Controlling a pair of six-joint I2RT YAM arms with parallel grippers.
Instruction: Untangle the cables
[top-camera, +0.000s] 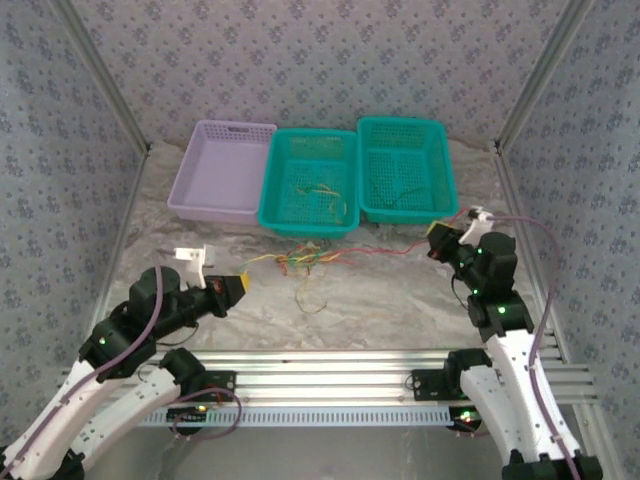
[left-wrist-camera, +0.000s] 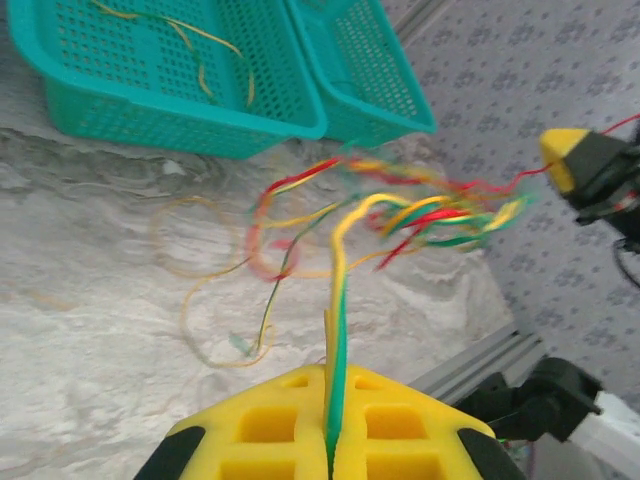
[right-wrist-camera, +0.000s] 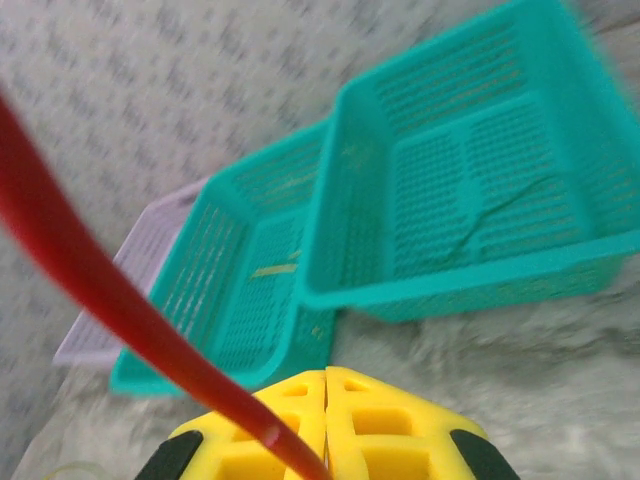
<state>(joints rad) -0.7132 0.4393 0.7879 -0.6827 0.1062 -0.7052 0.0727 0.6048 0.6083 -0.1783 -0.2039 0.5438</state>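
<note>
Three baskets stand in a row at the far side of your table (top-camera: 400, 300): lilac basket (top-camera: 222, 170), middle teal basket (top-camera: 310, 180), right teal basket (top-camera: 405, 168). The cables (top-camera: 305, 260) bunch in a red, yellow, orange and green knot just before the middle one. Your left gripper (left-wrist-camera: 330, 400) is clamped on yellow and green strands, and your right gripper (right-wrist-camera: 326, 390) on a red strand.
</note>
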